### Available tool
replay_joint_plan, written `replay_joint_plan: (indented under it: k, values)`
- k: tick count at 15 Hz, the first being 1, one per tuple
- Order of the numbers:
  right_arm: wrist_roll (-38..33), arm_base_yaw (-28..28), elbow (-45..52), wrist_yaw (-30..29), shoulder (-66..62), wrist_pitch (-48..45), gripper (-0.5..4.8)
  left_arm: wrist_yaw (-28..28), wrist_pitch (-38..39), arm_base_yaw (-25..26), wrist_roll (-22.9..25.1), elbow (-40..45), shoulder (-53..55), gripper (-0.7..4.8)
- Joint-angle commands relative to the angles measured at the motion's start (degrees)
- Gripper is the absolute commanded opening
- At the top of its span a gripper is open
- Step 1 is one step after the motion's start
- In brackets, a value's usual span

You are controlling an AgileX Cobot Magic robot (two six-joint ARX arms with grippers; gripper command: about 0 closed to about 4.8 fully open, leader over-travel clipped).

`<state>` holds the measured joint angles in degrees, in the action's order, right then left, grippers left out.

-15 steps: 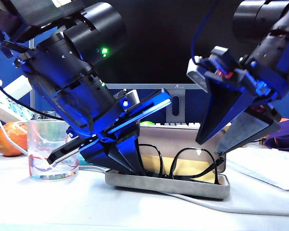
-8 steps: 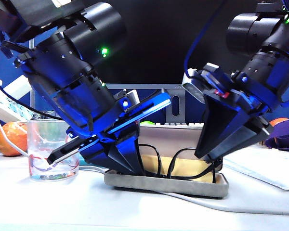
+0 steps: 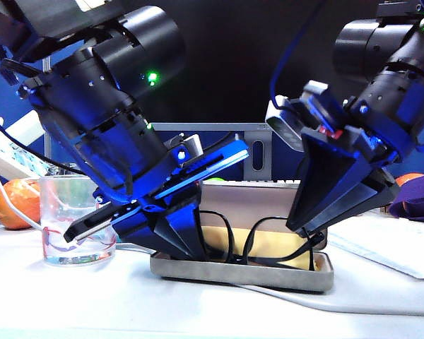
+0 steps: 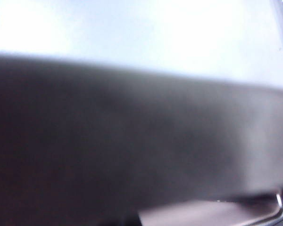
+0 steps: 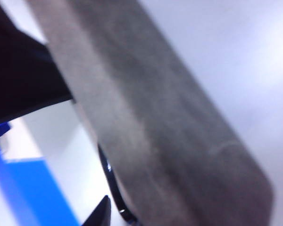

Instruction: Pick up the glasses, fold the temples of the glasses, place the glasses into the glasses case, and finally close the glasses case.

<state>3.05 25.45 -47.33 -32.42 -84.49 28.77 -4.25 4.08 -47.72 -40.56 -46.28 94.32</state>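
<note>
A: Item, glasses (image 3: 268,236): standing upright in the open glasses case (image 3: 244,272); both grippers working at its ends.

B: Left gripper (image 3: 191,244) closed, contents unclear; right gripper (image 3: 307,233) nearly closed, grip unclear. Next: right gripper opening, then closing again at the glasses.

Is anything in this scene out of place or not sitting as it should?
Yes. The glasses stand upright in the open glasses case, lenses rising above its rim, instead of lying flat. The left hand and the right hand are both down at the case's two ends. Nothing looks spilled or broken.
</note>
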Motion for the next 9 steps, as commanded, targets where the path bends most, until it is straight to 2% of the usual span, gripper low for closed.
replay_joint_plan:
  k: [1,6,7,8,9]
  values:
    - [0.2,0.0,-0.2,0.7,0.2,-3.4,1.28,0.2,1.0,-0.1,0.3,0.0,0.0,-0.03]
    - [0.0,0.0,-0.1,0.8,0.1,-3.6,1.38,0.2,1.0,-0.1,0.3,0.0,0.0,-0.03]
    - [0.0,0.0,-0.1,0.8,0.2,-3.6,1.11,0.2,1.0,-0.1,0.3,0.0,0.0,-0.03]
    - [0.0,0.0,-0.1,0.7,0.1,-3.6,-0.05,0.2,1.0,-0.1,0.3,0.0,0.0,-0.03]
    - [0.1,0.0,-0.1,0.6,0.1,-3.8,-0.01,0.2,1.0,-0.1,0.3,0.0,0.0,-0.04]
